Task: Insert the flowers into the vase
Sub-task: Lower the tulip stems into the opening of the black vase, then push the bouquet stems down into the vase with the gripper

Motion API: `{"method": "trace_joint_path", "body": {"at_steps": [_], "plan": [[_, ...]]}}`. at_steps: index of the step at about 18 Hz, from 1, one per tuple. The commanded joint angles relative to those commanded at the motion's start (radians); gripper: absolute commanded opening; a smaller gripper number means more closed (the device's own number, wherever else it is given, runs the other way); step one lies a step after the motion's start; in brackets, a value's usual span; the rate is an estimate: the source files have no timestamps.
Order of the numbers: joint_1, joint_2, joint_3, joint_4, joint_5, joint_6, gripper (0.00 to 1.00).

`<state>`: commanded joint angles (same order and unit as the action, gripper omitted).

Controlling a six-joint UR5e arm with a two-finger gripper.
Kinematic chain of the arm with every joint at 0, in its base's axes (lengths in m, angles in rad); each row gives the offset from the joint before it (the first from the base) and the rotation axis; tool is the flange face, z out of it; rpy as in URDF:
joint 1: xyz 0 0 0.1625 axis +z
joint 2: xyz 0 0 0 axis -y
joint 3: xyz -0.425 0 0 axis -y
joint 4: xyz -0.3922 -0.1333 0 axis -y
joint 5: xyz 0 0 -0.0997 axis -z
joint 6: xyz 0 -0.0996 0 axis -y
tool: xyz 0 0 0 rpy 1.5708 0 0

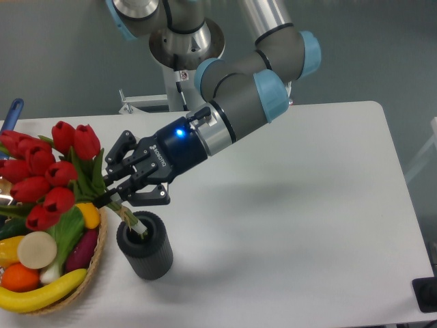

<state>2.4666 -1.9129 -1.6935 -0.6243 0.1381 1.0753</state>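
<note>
Red tulip heads of the flowers (48,174) sit at 9 o'clock of the frame, tilted well left, overhanging the woven basket (95,263). End effector (123,198) is clenched on the green stems, fingers clamped round them just above the dark grey ribbed vase (145,244). Stem ends appear to be dipping into the vase mouth, at its far-left rim; whether they touch the inside wall I cannot tell.

Step in hand, as I judge: insertion started, the bunch not yet seated. Next move calls for swinging the bunch more upright toward 12 o'clock, then lowering so the stems slide deeper, then letting go. Still slanted, the heavy heads may tip the small vase toward 9 o'clock.

Room: white counter (307,205) is open from 1 to 5 o'clock of the vase. The basket with banana (37,292) and other fruit is just beside the vase at 9 o'clock, tight there. A blue pot handle (12,113) shows at far left. The counter's front edge lies near, at 6 o'clock.
</note>
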Motion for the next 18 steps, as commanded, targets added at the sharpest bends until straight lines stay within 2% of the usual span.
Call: {"method": "trace_joint_path", "body": {"at_steps": [10,18], "plan": [[0.002,-0.005,-0.048,0.000,-0.002,0.002,0.30],[0.002,-0.034,-0.069,0.000,-0.002,0.003,0.31]]}}
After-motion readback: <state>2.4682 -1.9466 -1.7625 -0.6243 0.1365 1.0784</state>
